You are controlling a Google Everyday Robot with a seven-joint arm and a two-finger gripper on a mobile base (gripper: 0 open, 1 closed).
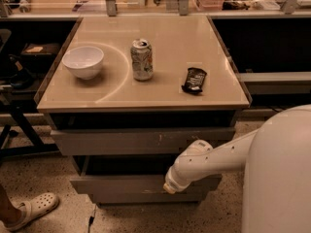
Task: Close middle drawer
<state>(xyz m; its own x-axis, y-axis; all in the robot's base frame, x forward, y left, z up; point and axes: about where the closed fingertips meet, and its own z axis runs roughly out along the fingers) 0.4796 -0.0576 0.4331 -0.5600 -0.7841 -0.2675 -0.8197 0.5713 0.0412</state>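
The middle drawer (116, 183) is a wide grey plain front, pulled out from the cabinet, with a dark gap of its interior showing above it. My gripper (168, 187) is at the end of the white arm, low on the right. It sits against the drawer's front, right of its centre. Above is the grey drawer front with white scratch marks (146, 141), also standing slightly out. Below is the narrower lowest panel (141, 198).
On the cabinet top (160, 93) stand a white bowl (83, 61), a soda can (142, 59) and a dark snack bar (194, 79). My white body (279, 174) fills the lower right. A person's foot in a white clog (30, 209) is at the lower left.
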